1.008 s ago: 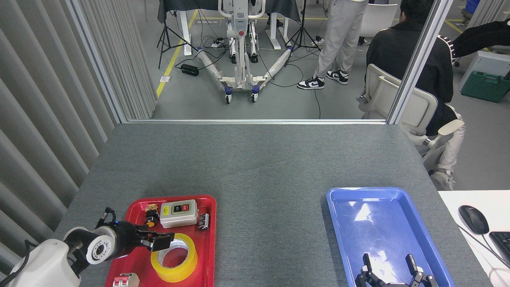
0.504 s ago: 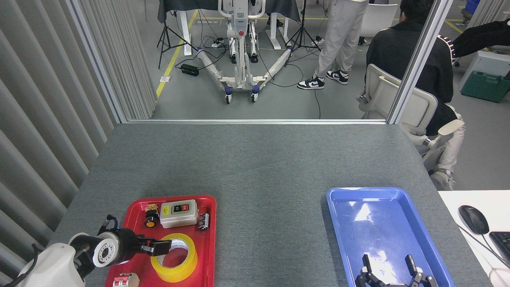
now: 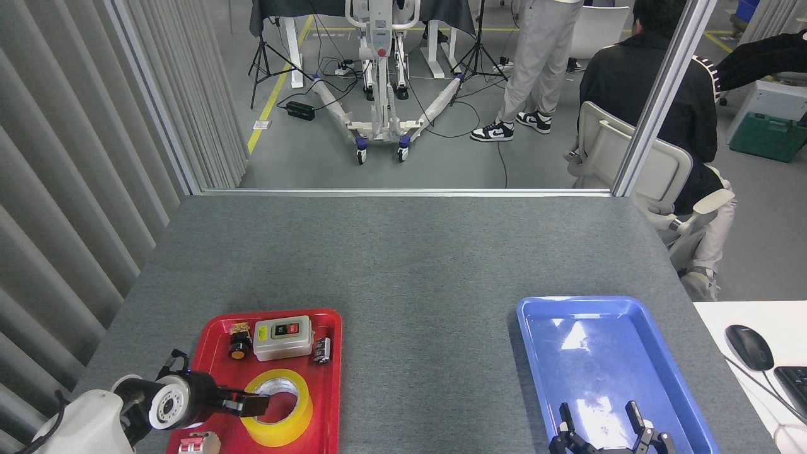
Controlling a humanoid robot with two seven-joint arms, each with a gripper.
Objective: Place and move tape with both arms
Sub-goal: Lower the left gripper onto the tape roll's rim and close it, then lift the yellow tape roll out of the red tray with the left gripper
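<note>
Grey counter carries a red tray at 7 o'clock; the tape lies flat there, hole upward. Left claw is open over its rim; right claw hangs open over a blue tray.

Tape: wide translucent-yellow roll w/ white core, lying flat, hole up, in near part of red tray, left gripper tip over its left rim.
</note>
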